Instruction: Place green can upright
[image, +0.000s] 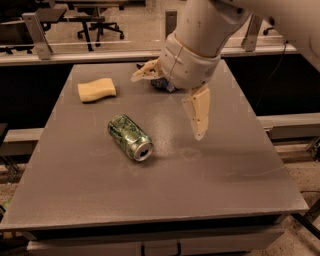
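Observation:
The green can (129, 137) lies on its side on the grey table (210, 175), left of centre, with its silver open end pointing to the front right. My gripper (167, 107) hangs above the table just right of and behind the can, apart from it. It is open and empty. One pale finger (198, 112) points down to the right of the can. The other finger (145, 72) sticks out to the left behind the can.
A yellow sponge block (96, 90) lies at the back left of the table. A blue-and-white wrinkly bag (162, 84) at the back is mostly hidden behind my wrist. Office chairs and a railing stand beyond the table.

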